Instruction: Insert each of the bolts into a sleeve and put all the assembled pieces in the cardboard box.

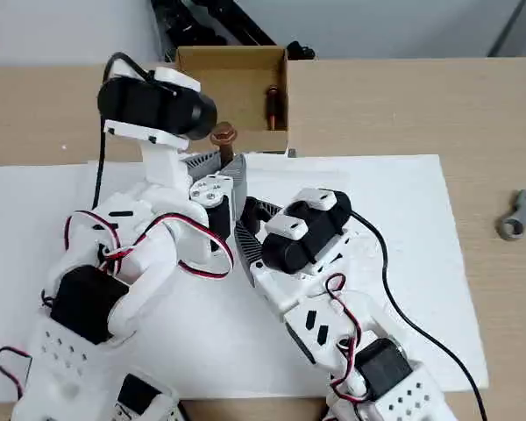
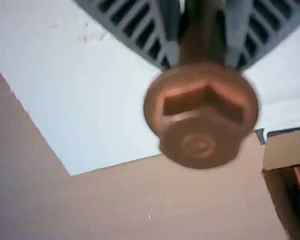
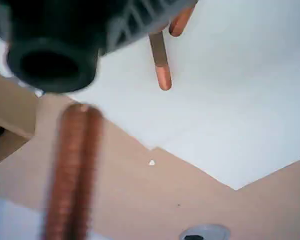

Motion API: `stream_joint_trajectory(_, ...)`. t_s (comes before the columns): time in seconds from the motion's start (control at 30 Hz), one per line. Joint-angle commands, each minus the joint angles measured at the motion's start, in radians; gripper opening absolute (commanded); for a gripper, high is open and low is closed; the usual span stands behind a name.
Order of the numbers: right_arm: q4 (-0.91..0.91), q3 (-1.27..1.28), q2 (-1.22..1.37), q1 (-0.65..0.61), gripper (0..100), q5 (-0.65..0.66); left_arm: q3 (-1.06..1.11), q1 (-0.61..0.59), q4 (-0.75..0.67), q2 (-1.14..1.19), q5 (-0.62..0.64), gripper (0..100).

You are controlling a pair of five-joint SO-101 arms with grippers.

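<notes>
Left claw [image 1: 223,156]: clenched on copper-coloured hex-head metal bolt [image 1: 223,136]; long axis 6–12 o'clock, head toward 12.
Brown cardboard box [image 1: 232,92]: just at 12 o'clock of the bolt; the left arm is nearer.
Right claw [image 1: 243,216]: apparently grasping black tubular sleeve [image 3: 52,62].

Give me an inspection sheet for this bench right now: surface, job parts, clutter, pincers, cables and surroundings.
Surface: tan table with a white sheet under both arms.
Job's things: copper bolt and black sleeve both held off the table, the sleeve's bore empty; one copper piece lies in the cardboard box.
Clutter: grey part on the bare table beyond the sheet.
Pincers: left pincer shut on the bolt's shank; right pincer shut on the sleeve.
Cables: red and white wires looped on the left arm; black cable trailing from the right arm over the sheet.
Surroundings: dark equipment behind the box.
</notes>
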Motion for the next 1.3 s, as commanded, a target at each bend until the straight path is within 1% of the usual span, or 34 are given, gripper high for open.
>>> stream_joint_trajectory(0.0, -0.021, -0.008, -0.024, -0.010, 0.3, 0.011, -0.008, 0.000, -0.034, 0.002, -0.002, 1)
stream_joint_trajectory(0.13, -0.021, -0.008, -0.024, -0.010, 0.3, 0.011, -0.007, 0.008, -0.032, 0.002, 0.000, 1)
stream_joint_trajectory(0.3, -0.021, -0.008, -0.024, -0.010, 0.3, 0.011, 0.030, 0.075, -0.054, 0.002, 0.000, 1)
stream_joint_trajectory(0.53, -0.021, -0.008, -0.024, -0.008, 0.3, 0.011, 0.076, 0.072, -0.077, 0.002, -0.003, 1)
stream_joint_trajectory(0.73, -0.021, -0.008, -0.024, -0.008, 0.3, 0.011, 0.104, 0.021, -0.069, 0.000, -0.005, 1)
stream_joint_trajectory(0.9, -0.021, -0.008, -0.024, -0.008, 0.3, 0.009, 0.194, 0.060, -0.049, -0.008, -0.002, 1)
stream_joint_trajectory(0.97, -0.021, -0.008, -0.024, -0.008, 0.3, 0.008, 0.197, 0.063, -0.051, -0.008, -0.002, 1)
stream_joint_trajectory(1.03, -0.021, -0.008, -0.024, -0.008, 0.3, 0.008, 0.180, 0.058, -0.048, -0.008, -0.005, 3)
stream_joint_trajectory(1.1, -0.021, -0.008, -0.024, -0.008, 0.3, 0.008, 0.168, 0.058, -0.044, -0.008, -0.005, 7)
stream_joint_trajectory(1.27, -0.021, -0.008, -0.024, -0.007, 0.3, 0.008, 0.093, 0.057, 0.031, -0.003, -0.002, 13)
